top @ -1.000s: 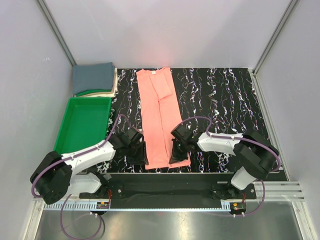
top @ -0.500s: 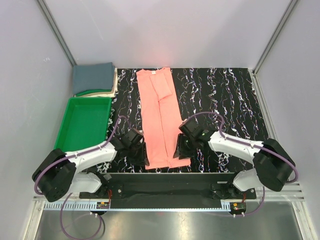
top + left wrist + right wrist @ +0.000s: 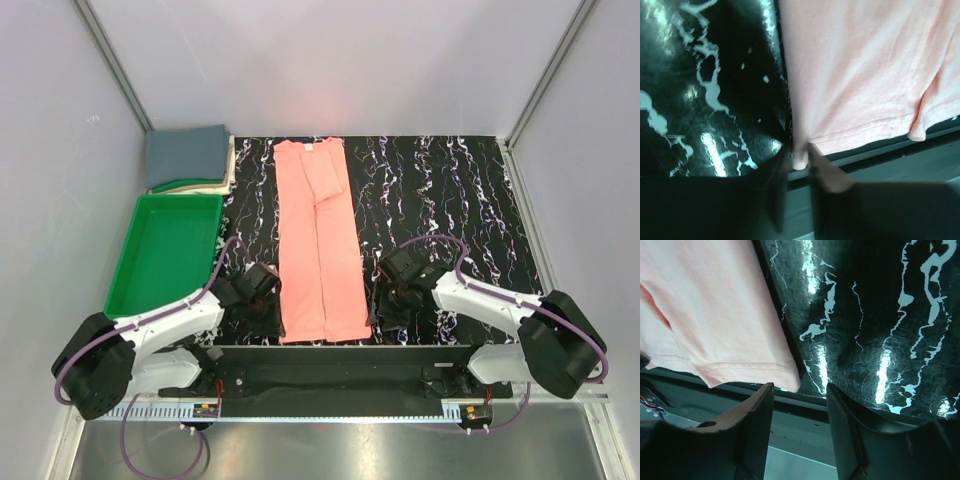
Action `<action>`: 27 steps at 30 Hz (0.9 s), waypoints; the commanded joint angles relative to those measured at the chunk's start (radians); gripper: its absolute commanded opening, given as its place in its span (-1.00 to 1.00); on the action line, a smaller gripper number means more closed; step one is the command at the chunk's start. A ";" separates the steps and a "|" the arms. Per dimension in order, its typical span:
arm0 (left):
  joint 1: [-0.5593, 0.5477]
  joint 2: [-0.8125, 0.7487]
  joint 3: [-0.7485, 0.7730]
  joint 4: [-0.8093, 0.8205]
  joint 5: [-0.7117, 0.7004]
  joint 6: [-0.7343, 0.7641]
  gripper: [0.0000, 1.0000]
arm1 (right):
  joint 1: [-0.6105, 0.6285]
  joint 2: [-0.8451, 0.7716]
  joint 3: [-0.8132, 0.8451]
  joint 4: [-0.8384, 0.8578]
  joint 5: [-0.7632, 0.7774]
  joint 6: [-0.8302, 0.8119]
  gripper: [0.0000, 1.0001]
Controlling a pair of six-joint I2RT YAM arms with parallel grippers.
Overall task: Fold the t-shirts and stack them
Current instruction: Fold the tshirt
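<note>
Pink is the colour of the long t-shirt point(image 3: 318, 240) in the middle of the black surface point(image 3: 440, 190) with white streaks. It is folded into a thin strip that runs from the far side down to the near edge. It lies flat and smooth. One sleeve is tucked over near the top, and a tiny white label shows at the neck. The bottom hem has a neat line of stitches.

The left claw point(image 3: 796, 172) is at the near left corner of the strip. That corner pokes in between its two fingers point(image 3: 822, 182), which are close together. The picture is too blurry to tell if they squeeze the cloth.

The right claw point(image 3: 800, 387) is just past the near right corner. Its fingers are spread apart and hold nothing. The corner of the hem lies just beside its left finger.

The blue-grey t-shirt point(image 3: 188, 152) sits folded on a small pile at the far left corner, behind the green tray point(image 3: 165, 250), well apart from both claws.
</note>
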 commanded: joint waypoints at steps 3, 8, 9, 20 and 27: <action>-0.003 -0.067 0.039 -0.058 -0.052 -0.045 -0.08 | -0.003 0.003 -0.026 0.031 -0.004 -0.015 0.02; -0.005 -0.062 0.016 -0.022 -0.008 -0.071 -0.02 | -0.002 0.032 -0.082 0.142 -0.076 0.002 -0.09; -0.005 -0.061 0.010 -0.012 0.001 -0.082 -0.04 | -0.002 0.034 -0.090 0.155 -0.087 0.002 -0.10; -0.013 -0.067 -0.044 0.028 0.021 -0.123 -0.42 | -0.003 0.015 -0.100 0.165 -0.081 0.002 -0.19; -0.014 -0.051 -0.047 0.043 0.033 -0.117 -0.67 | -0.002 0.059 -0.092 0.171 -0.084 -0.010 -0.28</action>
